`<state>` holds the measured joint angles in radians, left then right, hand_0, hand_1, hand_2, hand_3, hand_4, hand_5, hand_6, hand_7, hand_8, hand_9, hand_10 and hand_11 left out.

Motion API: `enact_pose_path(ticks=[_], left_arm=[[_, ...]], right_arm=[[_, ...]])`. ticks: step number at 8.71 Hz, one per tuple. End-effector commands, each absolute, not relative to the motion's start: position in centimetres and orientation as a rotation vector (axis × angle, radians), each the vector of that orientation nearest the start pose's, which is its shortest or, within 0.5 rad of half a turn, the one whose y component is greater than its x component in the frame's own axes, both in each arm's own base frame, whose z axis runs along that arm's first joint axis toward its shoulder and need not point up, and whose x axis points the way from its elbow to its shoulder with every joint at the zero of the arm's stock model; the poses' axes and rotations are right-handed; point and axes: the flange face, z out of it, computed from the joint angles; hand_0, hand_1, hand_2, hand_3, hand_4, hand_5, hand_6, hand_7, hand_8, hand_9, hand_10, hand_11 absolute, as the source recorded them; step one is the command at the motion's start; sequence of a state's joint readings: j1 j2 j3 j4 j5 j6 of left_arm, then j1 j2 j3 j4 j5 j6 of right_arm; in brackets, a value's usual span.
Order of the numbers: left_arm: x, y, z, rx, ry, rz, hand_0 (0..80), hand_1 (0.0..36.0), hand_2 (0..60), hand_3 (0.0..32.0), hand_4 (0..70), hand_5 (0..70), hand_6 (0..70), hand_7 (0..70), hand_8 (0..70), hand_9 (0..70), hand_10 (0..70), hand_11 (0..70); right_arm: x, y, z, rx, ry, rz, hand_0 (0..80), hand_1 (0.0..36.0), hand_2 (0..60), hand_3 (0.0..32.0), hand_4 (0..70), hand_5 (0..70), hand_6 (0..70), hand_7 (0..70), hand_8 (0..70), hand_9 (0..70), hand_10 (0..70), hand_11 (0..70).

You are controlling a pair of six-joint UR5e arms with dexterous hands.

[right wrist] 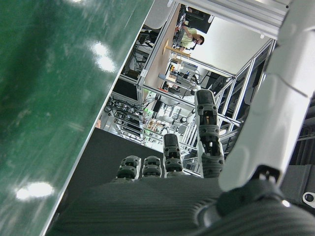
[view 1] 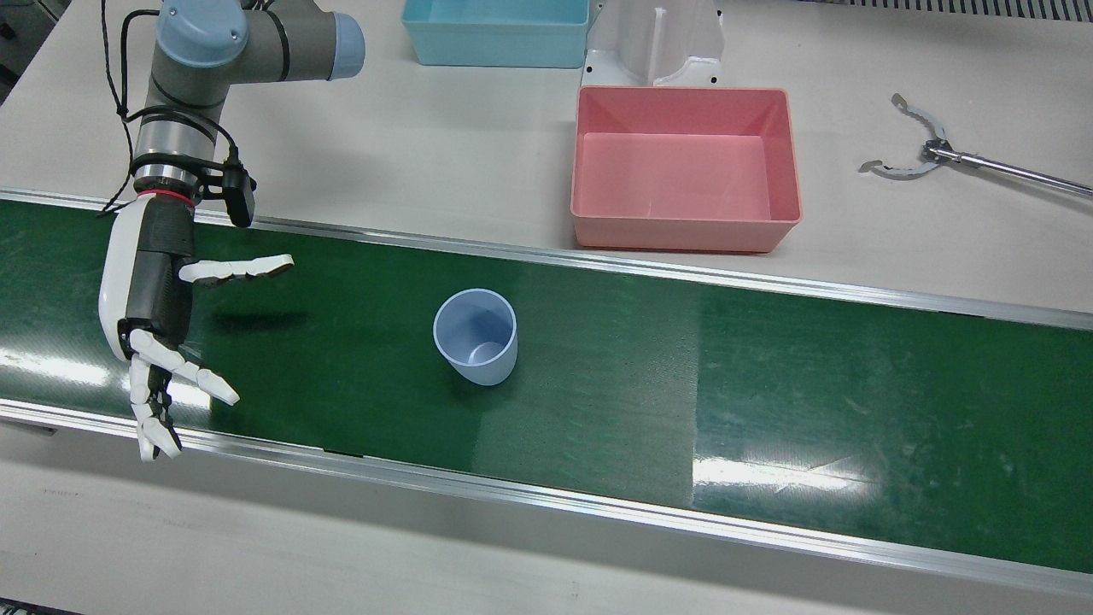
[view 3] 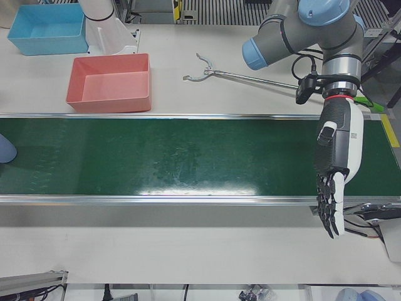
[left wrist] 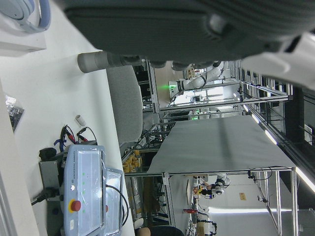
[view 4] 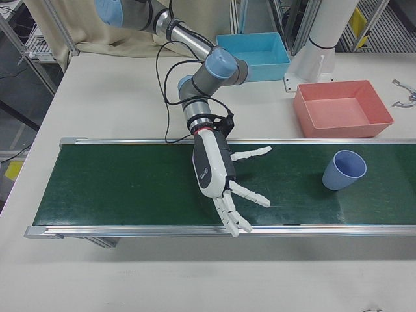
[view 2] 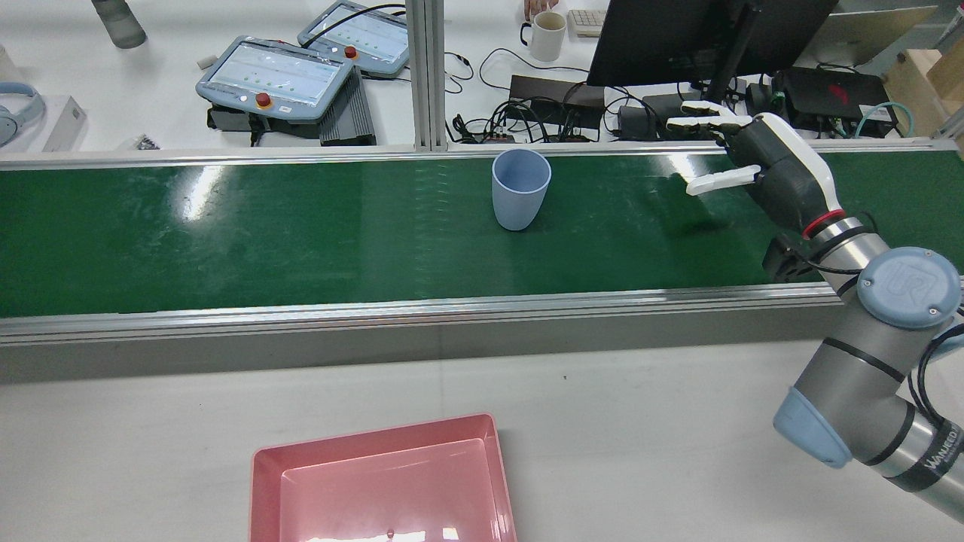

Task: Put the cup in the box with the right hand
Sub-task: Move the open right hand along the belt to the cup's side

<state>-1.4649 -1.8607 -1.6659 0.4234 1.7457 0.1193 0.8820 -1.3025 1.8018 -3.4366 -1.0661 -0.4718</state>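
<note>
A pale blue cup [view 1: 475, 336] stands upright on the green belt [view 1: 768, 376], also seen as the cup [view 2: 520, 188] in the rear view and the cup [view 4: 343, 170] in the right-front view. My right hand [view 1: 162, 325] hovers over the belt well to the view's left of the cup, open, fingers spread, holding nothing; the rear view shows the same hand [view 2: 761, 162]. An empty pink box [view 1: 683, 235] sits on the table beyond the belt. My left hand [view 3: 335, 169] hangs open over the belt's far end, fingers pointing down.
A blue box [view 1: 495, 51] sits behind the pink one beside a white pedestal [view 1: 653, 43]. A metal grabber tool [view 1: 939, 158] lies on the table to the view's right. Teach pendants [view 2: 279, 75], a mug [view 2: 544, 34] and cables crowd the desk past the belt.
</note>
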Motion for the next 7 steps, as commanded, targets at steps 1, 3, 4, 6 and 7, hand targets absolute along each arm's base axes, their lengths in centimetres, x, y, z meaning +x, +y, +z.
enact_pose_path(ticks=[1,3,4,6,7], left_arm=[[-5.4,-58.8,52.6,-0.169,1.996,-2.041,0.0,0.0,0.0,0.0,0.0,0.0,0.0,0.0,0.0,0.0,0.0,0.0],[-5.3,-58.8,52.6,-0.169,1.995,-2.039,0.0,0.0,0.0,0.0,0.0,0.0,0.0,0.0,0.0,0.0,0.0,0.0],[-5.3,-58.8,52.6,-0.169,1.995,-2.039,0.0,0.0,0.0,0.0,0.0,0.0,0.0,0.0,0.0,0.0,0.0,0.0],[-5.3,-58.8,52.7,-0.17,1.994,-2.04,0.0,0.0,0.0,0.0,0.0,0.0,0.0,0.0,0.0,0.0,0.0,0.0],[-5.3,-58.8,52.6,-0.169,1.995,-2.039,0.0,0.0,0.0,0.0,0.0,0.0,0.0,0.0,0.0,0.0,0.0,0.0]], right_arm=[[-22.8,-55.8,44.7,-0.261,2.736,-2.147,51.3,10.2,0.0,0.0,30.9,4.9,7.3,26.2,3.8,9.1,5.7,9.7],[-23.5,-55.5,44.4,-0.242,2.748,-2.14,51.4,10.5,0.0,0.0,30.2,4.9,7.1,25.8,3.4,8.4,4.9,8.6],[-23.9,-55.3,44.3,-0.237,2.757,-2.14,51.5,10.6,0.0,0.0,29.1,4.9,6.6,24.3,3.0,7.7,4.5,8.1],[-24.0,-55.1,43.9,-0.303,2.789,-2.136,51.6,10.6,0.0,0.0,27.9,4.8,6.2,23.1,2.6,7.0,4.3,7.7],[-23.7,-54.9,43.7,-0.381,2.816,-2.132,51.6,10.6,0.0,0.0,26.4,4.9,5.6,21.2,2.4,6.4,3.9,7.2]])
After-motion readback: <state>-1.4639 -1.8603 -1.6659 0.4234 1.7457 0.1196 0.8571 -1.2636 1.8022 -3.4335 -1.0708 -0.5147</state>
